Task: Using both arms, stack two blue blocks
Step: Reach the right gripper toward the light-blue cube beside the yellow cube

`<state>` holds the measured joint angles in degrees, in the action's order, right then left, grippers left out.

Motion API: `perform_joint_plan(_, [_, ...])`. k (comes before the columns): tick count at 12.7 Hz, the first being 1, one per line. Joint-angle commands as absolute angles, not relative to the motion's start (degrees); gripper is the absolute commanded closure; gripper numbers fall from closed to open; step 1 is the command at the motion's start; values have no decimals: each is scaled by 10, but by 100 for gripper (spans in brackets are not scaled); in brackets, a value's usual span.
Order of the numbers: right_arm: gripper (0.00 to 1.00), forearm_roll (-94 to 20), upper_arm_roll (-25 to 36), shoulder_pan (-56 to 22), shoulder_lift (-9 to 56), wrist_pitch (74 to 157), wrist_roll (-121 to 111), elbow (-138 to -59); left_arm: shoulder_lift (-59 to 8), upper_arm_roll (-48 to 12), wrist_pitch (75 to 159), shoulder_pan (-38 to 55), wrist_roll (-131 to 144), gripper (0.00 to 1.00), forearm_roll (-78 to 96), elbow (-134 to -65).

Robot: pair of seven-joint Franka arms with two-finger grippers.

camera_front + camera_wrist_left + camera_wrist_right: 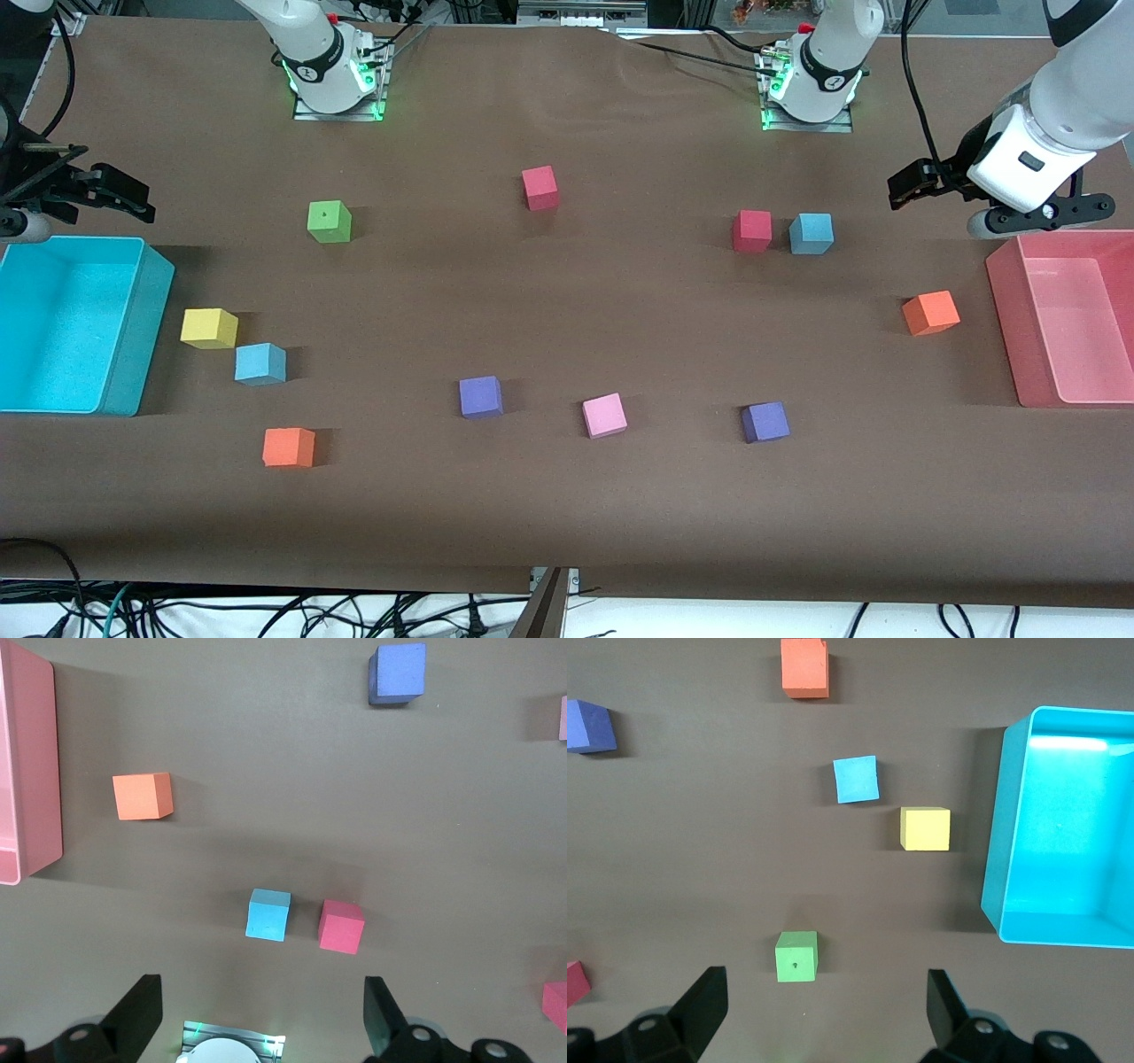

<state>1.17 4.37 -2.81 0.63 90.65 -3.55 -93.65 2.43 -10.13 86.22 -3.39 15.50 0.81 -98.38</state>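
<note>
Nothing had been picked up at this point, so the job was each arm dropping straight onto its own blue block, jaws square to the faces. The left gripper (904,190) hung wide open and empty up by the pink bin (1005,292); its blue block (811,233) sat on the counter below and ahead of the jaws, just beside a red block (752,230), so I'd watch that neighbour. The right gripper (133,202) hovered above the cyan bin (133,328), wide open too, with the other blue block (260,363) ahead of its jaws past the yellow block (209,327).
</note>
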Motion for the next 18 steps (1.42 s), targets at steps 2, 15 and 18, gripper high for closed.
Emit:
perform_joint_plan(2, [1,17,47,-33,11,898,-34,-923,17,-110,846,-29,163,0,0,-961])
perform_joint_plan(15, [1,-19,46,-16,18,917,-34,-944,18,-112,836,-29,170,0,14,-960])
perform_joint_plan(18, [1,-22,45,-12,24,935,-34,-943,17,-112,831,-29,168,0,14,-959])
